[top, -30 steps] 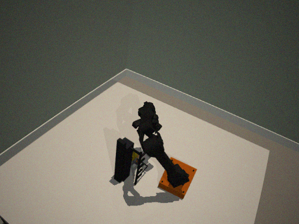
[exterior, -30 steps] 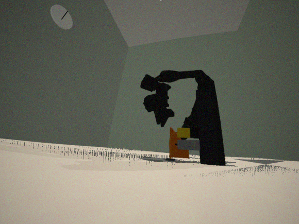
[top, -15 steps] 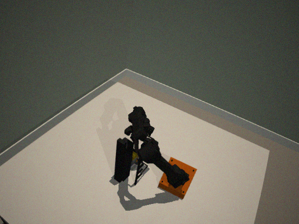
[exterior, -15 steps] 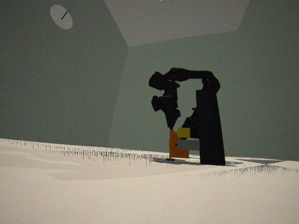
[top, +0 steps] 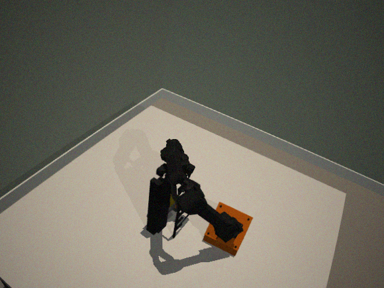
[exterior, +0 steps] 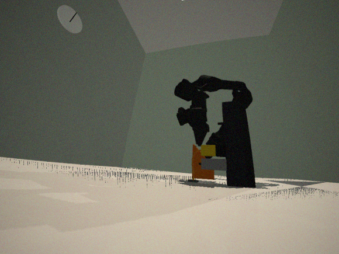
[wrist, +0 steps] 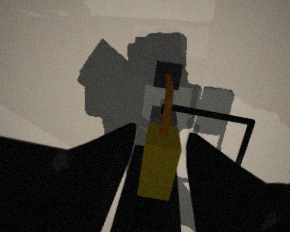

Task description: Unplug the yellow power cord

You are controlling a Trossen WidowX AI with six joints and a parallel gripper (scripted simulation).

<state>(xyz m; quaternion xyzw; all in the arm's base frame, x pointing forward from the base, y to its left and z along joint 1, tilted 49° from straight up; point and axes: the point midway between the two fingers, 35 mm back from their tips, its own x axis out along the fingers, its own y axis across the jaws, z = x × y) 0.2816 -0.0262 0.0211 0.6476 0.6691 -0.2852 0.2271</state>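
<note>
The yellow plug [top: 172, 200] [exterior: 208, 150] [wrist: 159, 167] shows between and beyond my fingertips in the wrist view. In the exterior view it stands above a grey block [exterior: 213, 163]. An orange-brown cord [wrist: 169, 97] runs from its end to a small black block [wrist: 167, 76]. My gripper [exterior: 199, 145] [wrist: 161, 134] is partly open, fingers pointing down, with nothing gripped. Its tips are near the plug's top in the exterior view, with a gap on the right in the wrist view. A dark bar [wrist: 127, 210] lies beneath the plug; I cannot tell surely whether it is the strip. The prongs are hidden.
A tall black box [top: 158, 206] [exterior: 239, 146] stands close beside the plug. A thin black frame [wrist: 210, 113] stands by the plug. The arm's orange base [top: 245, 220] [exterior: 196, 164] is to the right in the top view.
</note>
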